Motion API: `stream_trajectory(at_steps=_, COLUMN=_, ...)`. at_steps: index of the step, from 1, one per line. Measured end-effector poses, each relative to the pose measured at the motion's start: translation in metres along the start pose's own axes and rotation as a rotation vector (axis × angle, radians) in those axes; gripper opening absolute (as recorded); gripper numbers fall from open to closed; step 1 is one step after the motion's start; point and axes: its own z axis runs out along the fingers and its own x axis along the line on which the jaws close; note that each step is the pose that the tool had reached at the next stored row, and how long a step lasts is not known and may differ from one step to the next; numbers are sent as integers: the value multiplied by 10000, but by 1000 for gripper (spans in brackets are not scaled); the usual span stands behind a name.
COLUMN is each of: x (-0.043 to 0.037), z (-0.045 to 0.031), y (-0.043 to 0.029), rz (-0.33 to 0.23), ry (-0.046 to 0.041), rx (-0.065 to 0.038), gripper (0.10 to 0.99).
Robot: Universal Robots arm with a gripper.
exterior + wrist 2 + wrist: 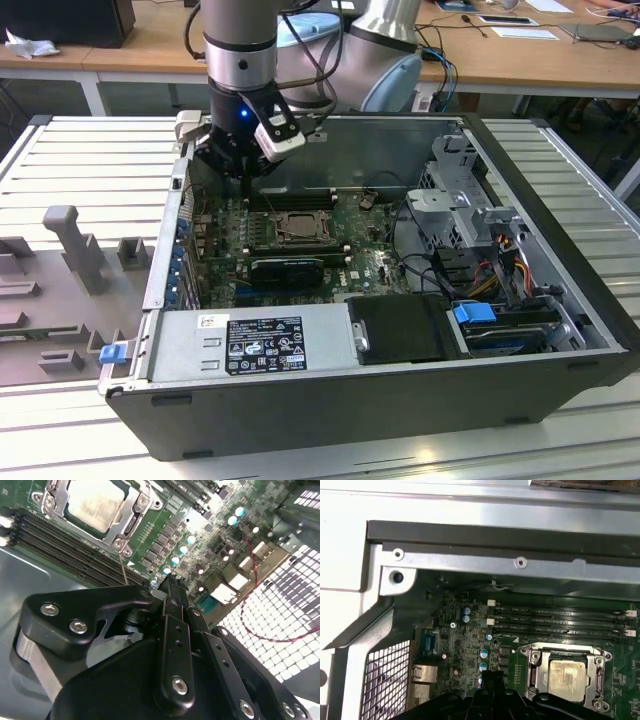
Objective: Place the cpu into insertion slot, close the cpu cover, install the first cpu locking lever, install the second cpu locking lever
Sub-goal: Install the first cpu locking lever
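Ribbed metal counter (90,150) carries an opened computer case (400,400). Closest, the gripper (167,587) hangs with jaws together, gripping nothing, above the green motherboard (200,535). Beyond them the cpu (97,502) sits in the insertion slot (565,672), framed by the cpu cover (125,527).

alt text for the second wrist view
A black gripper hangs over a green circuit board, beside the square socket where the silver cpu sits under its metal cover. Long black memory slots run along the socket.

Cpu (95,504) under cpu cover (131,511), gripper (172,587) nearby.
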Motion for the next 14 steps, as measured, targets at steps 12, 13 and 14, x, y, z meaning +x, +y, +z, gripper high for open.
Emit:
stream_trajectory(at_steps=12, x=-220, z=22, y=167, rz=1, ry=2, rx=-1, gripper=106)
stream_trajectory(at_steps=13, x=-286, z=22, y=167, rz=0, ry=1, rx=-1, gripper=106)
stream_trajectory(at_steps=14, x=-364, z=23, y=165, rz=1, ry=1, rx=-1, gripper=106)
